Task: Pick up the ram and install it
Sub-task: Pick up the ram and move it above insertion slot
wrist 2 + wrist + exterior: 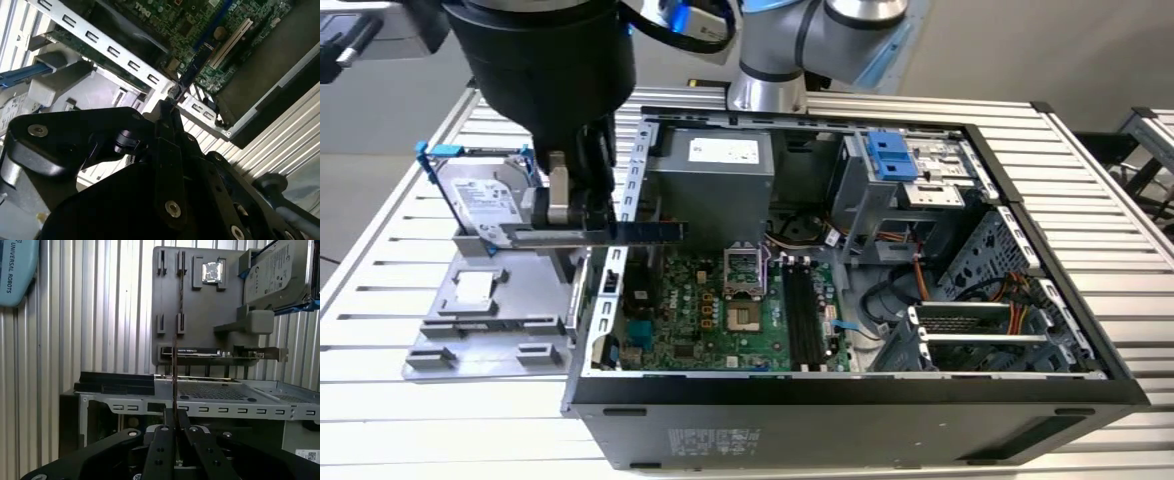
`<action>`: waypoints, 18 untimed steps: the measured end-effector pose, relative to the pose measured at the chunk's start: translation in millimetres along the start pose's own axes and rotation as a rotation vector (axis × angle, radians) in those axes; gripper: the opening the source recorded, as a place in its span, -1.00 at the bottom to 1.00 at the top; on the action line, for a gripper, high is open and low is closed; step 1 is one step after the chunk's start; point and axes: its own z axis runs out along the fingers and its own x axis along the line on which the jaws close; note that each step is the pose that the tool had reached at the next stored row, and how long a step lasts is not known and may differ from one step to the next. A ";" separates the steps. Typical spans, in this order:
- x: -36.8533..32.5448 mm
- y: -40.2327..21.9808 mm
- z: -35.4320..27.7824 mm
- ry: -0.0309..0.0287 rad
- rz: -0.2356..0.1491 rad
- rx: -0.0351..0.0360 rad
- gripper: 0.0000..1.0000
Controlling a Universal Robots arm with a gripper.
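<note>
Arm (547, 50) hangs vertical over the computer case (854, 410) wall on the exterior view's left, gripper (576, 222) pointing down, fingers clamped on the ram (654, 232), held level just above that wall.

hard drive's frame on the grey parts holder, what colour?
Blue; the hard drive's frame shows best in the exterior view.

Robot body. Matte black cylindrical wrist housing (547, 50) above a gripper (580, 228) of flat black linkage bars (170, 165) and a silver metal finger (556, 200). Round silver screw heads (173, 208) stud the links. Silver-grey tubular arm joint (767, 55), light-blue joint cap (15, 270) with dark lettering, looping black cable (680, 40).
</note>
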 end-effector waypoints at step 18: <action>2.6 -81.6 -1.7 -0.0001 0.000 -0.0005 -1.00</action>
